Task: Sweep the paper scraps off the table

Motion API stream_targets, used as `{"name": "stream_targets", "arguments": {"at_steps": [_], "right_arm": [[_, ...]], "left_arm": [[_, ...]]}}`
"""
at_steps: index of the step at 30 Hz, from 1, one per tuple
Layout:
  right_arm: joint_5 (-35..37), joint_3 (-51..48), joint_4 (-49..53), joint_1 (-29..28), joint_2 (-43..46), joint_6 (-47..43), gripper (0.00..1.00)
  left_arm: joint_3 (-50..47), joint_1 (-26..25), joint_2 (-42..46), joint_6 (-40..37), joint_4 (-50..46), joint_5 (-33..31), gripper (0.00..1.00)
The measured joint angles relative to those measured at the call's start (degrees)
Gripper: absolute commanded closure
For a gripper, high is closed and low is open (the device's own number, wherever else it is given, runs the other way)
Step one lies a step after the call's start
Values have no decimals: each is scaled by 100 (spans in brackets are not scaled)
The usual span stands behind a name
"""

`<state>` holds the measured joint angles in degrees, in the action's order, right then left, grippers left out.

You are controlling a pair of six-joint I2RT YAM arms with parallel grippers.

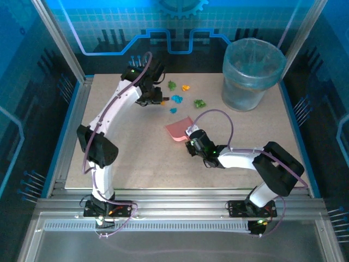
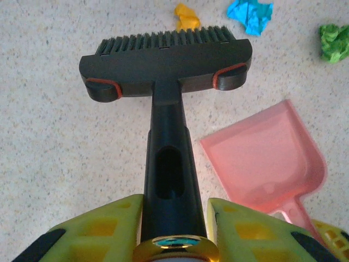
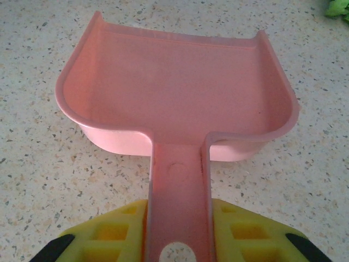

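Note:
Several crumpled paper scraps (image 1: 176, 99) in green, orange and blue lie at the back middle of the beige speckled table (image 1: 131, 164). My left gripper (image 2: 175, 218) is shut on the handle of a black brush (image 2: 166, 60), whose bristles sit just short of an orange scrap (image 2: 187, 16) and a blue scrap (image 2: 250, 15); a green scrap (image 2: 334, 42) lies to the right. My right gripper (image 3: 180, 229) is shut on the handle of the pink dustpan (image 3: 174, 93), which rests flat on the table with its mouth toward the scraps and nothing inside.
A translucent blue bin (image 1: 252, 73) with a liner stands at the back right corner. The silver-blue metal frame (image 1: 70, 117) borders the board. A green scrap (image 3: 338, 7) shows beyond the dustpan's right corner.

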<state>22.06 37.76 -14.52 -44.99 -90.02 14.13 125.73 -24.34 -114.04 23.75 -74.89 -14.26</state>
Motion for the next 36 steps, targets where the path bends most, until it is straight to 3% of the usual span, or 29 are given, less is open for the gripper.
{"name": "stream_targets", "arguments": {"at_steps": [9,22,36], "right_arm": [[-4,109,-20,-7,-138,-24,100],[-74,304,-4,-9,-345,-79,100],[-111,393,13,-2,-426,-107,100]], "left_arm": [[776,199,-682,-37,-48,-66,100],[909,310,-1300,-144,-133,4,100],[-597,-144,-330,-144,328,549,100]]}}
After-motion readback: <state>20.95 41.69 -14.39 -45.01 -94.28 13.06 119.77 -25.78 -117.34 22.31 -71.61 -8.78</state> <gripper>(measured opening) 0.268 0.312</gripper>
